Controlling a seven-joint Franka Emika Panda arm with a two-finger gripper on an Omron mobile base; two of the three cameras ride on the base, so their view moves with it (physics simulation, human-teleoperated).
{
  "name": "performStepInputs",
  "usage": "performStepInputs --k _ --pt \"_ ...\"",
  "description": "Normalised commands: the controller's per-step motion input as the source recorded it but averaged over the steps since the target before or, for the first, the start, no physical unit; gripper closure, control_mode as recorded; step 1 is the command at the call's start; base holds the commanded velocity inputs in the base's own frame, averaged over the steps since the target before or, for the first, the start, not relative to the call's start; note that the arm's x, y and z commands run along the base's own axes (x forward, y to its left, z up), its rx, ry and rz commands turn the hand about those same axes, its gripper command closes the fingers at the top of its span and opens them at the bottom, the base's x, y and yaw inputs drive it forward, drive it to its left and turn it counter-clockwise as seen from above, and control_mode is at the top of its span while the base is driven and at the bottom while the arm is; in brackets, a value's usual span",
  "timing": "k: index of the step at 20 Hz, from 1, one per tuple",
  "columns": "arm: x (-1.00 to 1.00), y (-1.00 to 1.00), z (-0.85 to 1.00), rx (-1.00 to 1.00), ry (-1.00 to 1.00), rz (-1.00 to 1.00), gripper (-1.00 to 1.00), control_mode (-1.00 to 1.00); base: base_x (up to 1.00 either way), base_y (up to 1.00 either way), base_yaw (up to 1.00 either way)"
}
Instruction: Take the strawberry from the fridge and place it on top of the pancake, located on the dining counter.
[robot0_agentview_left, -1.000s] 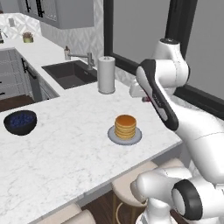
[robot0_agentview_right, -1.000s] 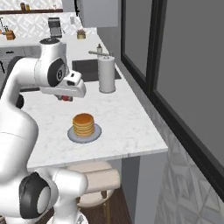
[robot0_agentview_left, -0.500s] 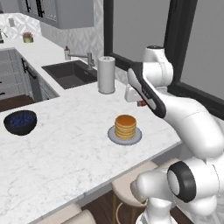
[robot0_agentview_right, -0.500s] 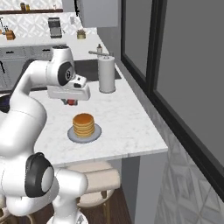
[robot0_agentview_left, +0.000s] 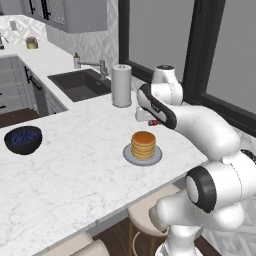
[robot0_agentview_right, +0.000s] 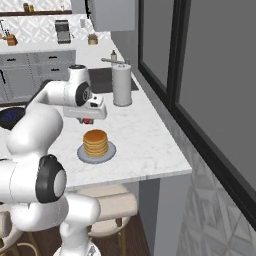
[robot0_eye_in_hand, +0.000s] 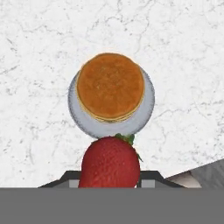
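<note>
One strawberry (robot0_eye_in_hand: 110, 161), clamped in the gripper (robot0_eye_in_hand: 109, 177), is hovering beside the pancake (robot0_eye_in_hand: 110, 85); centring over the stack before release is advisable.

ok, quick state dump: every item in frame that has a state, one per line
gripper: shut on the strawberry, up over the counter, beside the pancake
strawberry: held, not yet on the pancake
pancake: stacked on its grey plate, top bare
plate: flat on the dining counter
dining counter: carries plate, bowl and paper towel roll
bowl: upright, filled with blueberries
paper towel roll: standing upright
faucet: no water showing
</note>
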Motion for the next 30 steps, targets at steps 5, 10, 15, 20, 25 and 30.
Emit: performStepInputs --k 5,10,15,20,25,30 --pt "0.49 0.02 -0.5 0.0 0.01 0.0 1.0 -1.0 0.0 0.0 0.0" --pt "0.44 0.0 -0.51 0.0 0.01 0.0 1.0 -1.0 0.0 0.0 0.0" --pt "0.2 0.01 -0.36 0.0 0.01 0.0 1.0 -1.0 0.0 0.0 0.0" --pt "-0.2 0.0 -0.26 0.0 0.0 0.0 1.0 -1.0 0.0 0.0 0.0" --pt "0.02 0.01 -0.22 0.0 0.0 0.0 1.0 -1.0 0.0 0.0 0.0" --pt "0.32 0.1 -0.04 0.0 0.01 0.0 1.0 -1.0 0.0 0.0 0.0"
